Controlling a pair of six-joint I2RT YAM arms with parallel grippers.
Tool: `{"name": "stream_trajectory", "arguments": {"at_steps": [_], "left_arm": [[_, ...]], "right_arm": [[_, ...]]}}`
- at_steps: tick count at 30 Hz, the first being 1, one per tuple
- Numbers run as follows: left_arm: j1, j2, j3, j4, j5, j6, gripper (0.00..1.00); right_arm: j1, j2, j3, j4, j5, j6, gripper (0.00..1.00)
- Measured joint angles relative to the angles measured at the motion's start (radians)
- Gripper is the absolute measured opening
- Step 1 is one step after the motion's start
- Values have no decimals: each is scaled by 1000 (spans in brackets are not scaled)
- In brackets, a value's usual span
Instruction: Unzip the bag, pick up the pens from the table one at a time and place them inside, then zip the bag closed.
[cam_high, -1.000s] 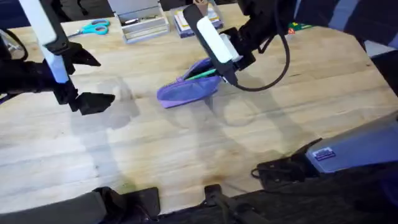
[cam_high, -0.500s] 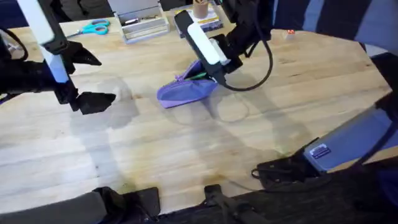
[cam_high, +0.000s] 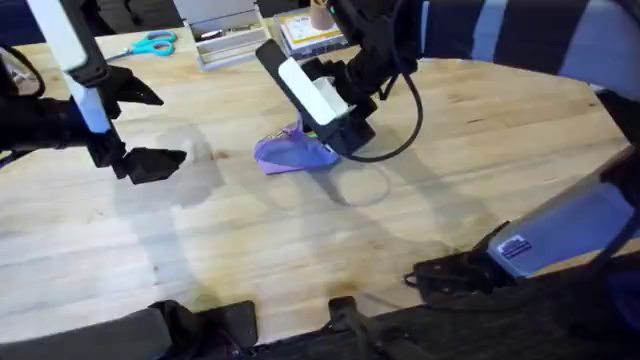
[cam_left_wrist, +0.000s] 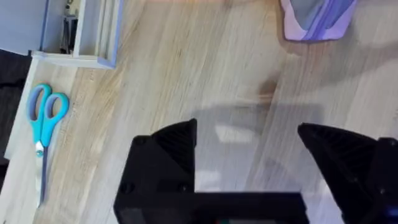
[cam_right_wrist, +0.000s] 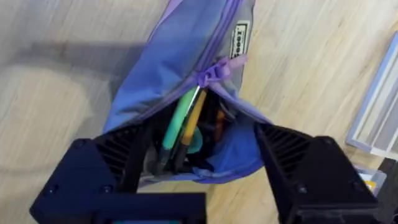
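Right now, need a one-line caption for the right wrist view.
Right gripper open over the unzipped bag, green pen inside.

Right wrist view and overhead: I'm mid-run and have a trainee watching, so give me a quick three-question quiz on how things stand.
1. True or false: the bag is zipped fully shut.
2. Which colours are the pens inside the bag? A) green and orange B) red and black C) only blue
3. What teal tool lies near the table's far-left edge?

Key:
1. False; its mouth gapes between the right gripper's open fingers.
2. A
3. The scissors. The left gripper is open over bare wood.
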Motion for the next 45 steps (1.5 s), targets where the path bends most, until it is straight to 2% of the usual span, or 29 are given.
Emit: {"name": "stream_trajectory", "arguments": {"at_steps": [1,3,11,16,24,32,35,43,45], "left_arm": [[0,0,0,0,0,0,994],[0,0,0,0,0,0,994],[0,0,0,0,0,0,993],[0,0,0,0,0,0,993],[0,0,0,0,6,0,993],[-5,0,0,20,78,0,993],[-27,0,0,20,92,0,993],[-154,0,0,20,109,0,994],[-173,0,0,19,109,-1,994]], "right_arm": [[0,0,0,0,3,1,983],[0,0,0,0,9,11,996],[0,-6,0,-1,46,99,998],[0,-63,0,-14,81,201,998],[0,-208,0,-18,104,453,998],[3,-286,0,-13,103,793,997],[20,-288,0,7,103,971,998],[94,-288,0,94,103,1389,998],[111,-288,0,115,102,1480,998]]}}
